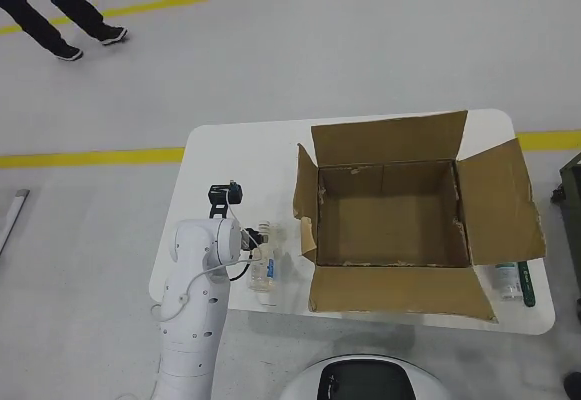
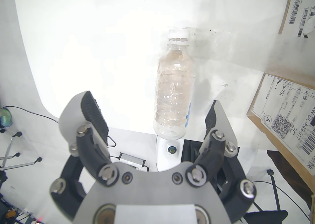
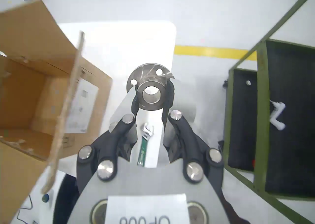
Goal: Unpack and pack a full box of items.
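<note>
Two grippers differ: left gripper (image 2: 152, 106) hangs spread wide over the plastic bottle (image 2: 174, 92), which lies on the table (image 1: 240, 160) beside the empty box (image 1: 390, 140); likely light, smooth, crushable, so grip its ribbed middle; right gripper (image 3: 153, 90) clamps a rigid metal flange (image 3: 147, 78).

Pale grey floor (image 1: 120, 90) crossed by a yellow line (image 1: 70, 158); white, round-cornered worktop (image 1: 240, 150) at centre — a green-framed rack (image 3: 261, 111) with black panels stands near its right end. Lighting bright, even.

White table (image 1: 232, 150) bears an open cardboard box (image 1: 390, 225), a bottle (image 2: 174, 92), a wrench (image 3: 143, 147).
</note>
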Robot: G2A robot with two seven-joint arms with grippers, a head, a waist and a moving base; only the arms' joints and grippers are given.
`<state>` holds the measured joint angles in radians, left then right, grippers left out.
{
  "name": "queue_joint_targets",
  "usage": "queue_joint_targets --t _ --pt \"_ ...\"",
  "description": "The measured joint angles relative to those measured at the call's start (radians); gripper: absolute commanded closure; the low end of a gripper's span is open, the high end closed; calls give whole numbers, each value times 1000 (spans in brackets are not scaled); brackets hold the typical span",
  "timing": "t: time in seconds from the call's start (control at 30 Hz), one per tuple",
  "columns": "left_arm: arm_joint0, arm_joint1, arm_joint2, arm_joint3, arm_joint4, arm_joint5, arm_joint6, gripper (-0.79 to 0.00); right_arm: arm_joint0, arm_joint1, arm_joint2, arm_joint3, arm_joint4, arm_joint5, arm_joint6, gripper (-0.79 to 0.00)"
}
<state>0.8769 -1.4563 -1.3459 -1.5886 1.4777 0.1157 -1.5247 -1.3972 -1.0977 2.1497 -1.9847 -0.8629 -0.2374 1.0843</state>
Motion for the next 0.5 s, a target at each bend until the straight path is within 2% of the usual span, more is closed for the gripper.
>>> queue_joint_targets --t 0.17,0.37,0.5 --pt "0 0 0 0 0 0 0 -785 7 10 -157 54 -204 -56 -25 0" --pt "0 0 0 0 0 0 0 -785 104 17 -299 228 -295 -116 -104 0" --pt "0 0 0 0 0 0 0 -785 171 20 -351 339 -315 -133 -127 0"
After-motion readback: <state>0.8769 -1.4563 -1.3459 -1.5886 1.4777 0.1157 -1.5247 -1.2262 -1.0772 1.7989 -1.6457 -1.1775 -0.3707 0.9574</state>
